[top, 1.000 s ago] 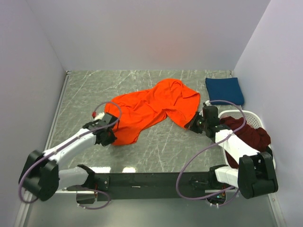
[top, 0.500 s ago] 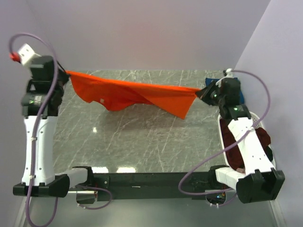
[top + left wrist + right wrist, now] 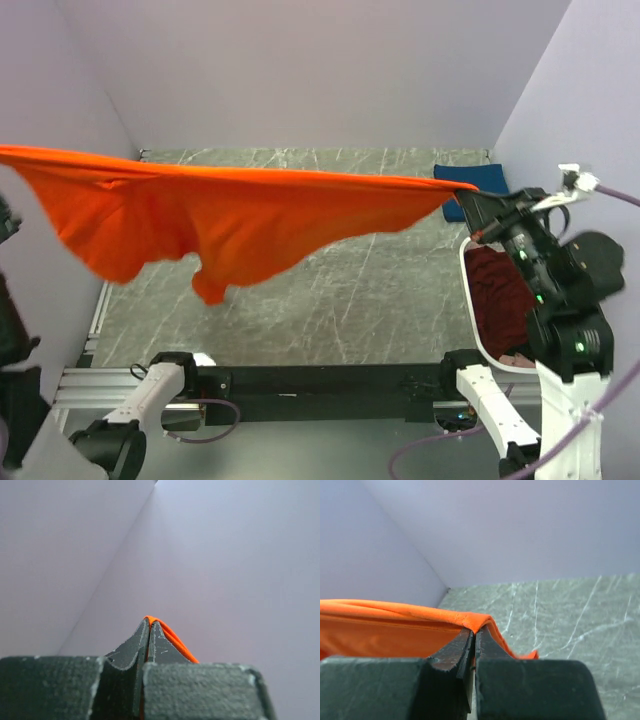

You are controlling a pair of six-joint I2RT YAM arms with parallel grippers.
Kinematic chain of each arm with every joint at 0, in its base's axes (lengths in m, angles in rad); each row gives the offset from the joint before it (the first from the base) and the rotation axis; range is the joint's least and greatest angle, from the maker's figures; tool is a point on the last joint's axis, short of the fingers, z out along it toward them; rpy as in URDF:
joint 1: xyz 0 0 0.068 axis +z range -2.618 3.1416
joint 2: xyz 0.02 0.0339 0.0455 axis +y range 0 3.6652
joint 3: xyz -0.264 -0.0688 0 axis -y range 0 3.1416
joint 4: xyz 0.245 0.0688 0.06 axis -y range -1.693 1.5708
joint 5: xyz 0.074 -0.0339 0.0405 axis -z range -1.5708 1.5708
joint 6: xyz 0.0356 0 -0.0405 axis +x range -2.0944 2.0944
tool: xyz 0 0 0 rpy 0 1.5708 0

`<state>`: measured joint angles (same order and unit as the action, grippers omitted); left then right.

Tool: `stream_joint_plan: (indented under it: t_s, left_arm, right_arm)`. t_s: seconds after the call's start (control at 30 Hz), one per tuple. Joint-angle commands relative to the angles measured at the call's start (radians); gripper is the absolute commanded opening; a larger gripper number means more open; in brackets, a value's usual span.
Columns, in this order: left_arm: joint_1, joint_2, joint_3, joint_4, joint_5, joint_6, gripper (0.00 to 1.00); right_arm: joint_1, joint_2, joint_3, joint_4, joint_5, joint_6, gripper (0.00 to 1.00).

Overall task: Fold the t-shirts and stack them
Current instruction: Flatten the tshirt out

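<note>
Change since earlier: orange t-shirt (image 3: 230,225) lay crumpled on the table (image 3: 380,290) a second before, then hung stretched low between the arms half a second before; now hoisted higher and nearer the overhead camera, spread much wider.
Left arm: swung up almost out of the overhead view; only dark parts showed at the left edge.
Left gripper (image 3: 149,623): jaws pressed together on a thin orange fold at the fingertips, seen only in the left wrist view, against a pale lilac wall (image 3: 225,555).
Right gripper (image 3: 472,203): jaws clamped on the shirt's right corner; in the right wrist view a doubled orange edge curled over the tips.
Shirt position: held in the air above the table, touching nothing below, top edge pulled taut from the left border of the overhead view across to the right jaws.
Shirt look: bright orange, plain, top edge nearly straight, lower part sagging in loose folds with one flap drooping left of centre.
Other shirts: navy t-shirt (image 3: 490,177) folded at the far right corner of the table, partly hidden behind the right gripper; maroon t-shirt (image 3: 500,290) bundled in the white basket (image 3: 468,305) at the right edge.
</note>
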<state>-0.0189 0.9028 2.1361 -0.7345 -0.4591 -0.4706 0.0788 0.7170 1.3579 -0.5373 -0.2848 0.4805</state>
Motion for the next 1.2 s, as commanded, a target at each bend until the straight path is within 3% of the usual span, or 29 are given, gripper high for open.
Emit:
stream_joint_plan:
  t_s: [0.0, 0.23, 0.3, 0.47, 0.57, 0.7, 0.83, 1.0, 1.17]
  left_arm:
    - [0.016, 0.012, -0.044, 0.11, -0.04, 0.101, 0.01]
    - [0.016, 0.065, -0.276, 0.152, 0.132, 0.093, 0.01]
    - [0.016, 0.087, -0.437, 0.235, 0.198, 0.098, 0.01]
    - [0.016, 0.187, -0.784, 0.47, 0.342, 0.096, 0.04]
    - [0.016, 0.321, -0.861, 0.578, 0.394, 0.095, 0.04]
    - [0.016, 0.543, -0.855, 0.664, 0.496, 0.078, 0.01]
    - [0.016, 0.819, -0.748, 0.662, 0.562, 0.061, 0.01]
    - [0.016, 1.011, -0.582, 0.656, 0.585, 0.047, 0.01]
    - [0.016, 1.151, -0.447, 0.626, 0.632, 0.006, 0.01]
  right_arm:
    - [-0.014, -0.004, 0.02, -0.09, 0.088, -0.074, 0.0]
    - [-0.016, 0.067, -0.052, -0.113, 0.108, -0.083, 0.0]
    - [-0.016, 0.116, -0.113, -0.087, 0.107, -0.083, 0.0]
    - [-0.016, 0.263, -0.287, 0.098, 0.13, -0.085, 0.0]
    - [-0.023, 0.427, -0.341, 0.233, 0.131, -0.1, 0.0]
    - [-0.048, 0.715, -0.338, 0.388, 0.11, -0.095, 0.0]
    - [-0.074, 0.929, -0.252, 0.467, 0.055, -0.097, 0.0]
    - [-0.135, 1.178, -0.045, 0.409, -0.014, -0.108, 0.0]
    - [-0.174, 1.331, 0.139, 0.335, -0.095, -0.082, 0.0]
